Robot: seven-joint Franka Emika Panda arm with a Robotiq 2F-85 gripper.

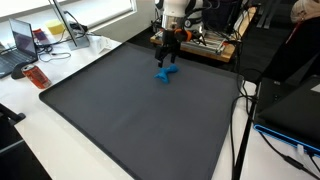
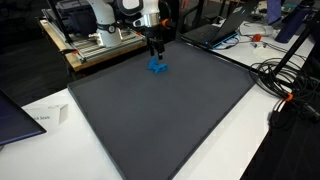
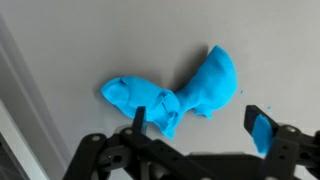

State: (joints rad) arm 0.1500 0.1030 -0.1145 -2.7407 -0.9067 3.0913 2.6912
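- The dark mat (image 1: pixel 120 110) covers most of the table (image 1: pixel 35 130). The blue crumpled lump (image 1: pixel 166 74) lies alone near the mat's far edge.
- My arm (image 1: pixel 176 12) stands nearly straight above it, wrist pointing down.
- My hand (image 2: pixel 155 50) hangs just over the lump, fingers spread wide, holding nothing.
- The risk, as I judge it: the lump is lopsided, so closing off-centre could pinch one lobe and let it twist free.

Bright, even indoor light with soft shadows; wrist view slightly blurred, the tool (image 3: pixel 200 120) silhouetted dark.
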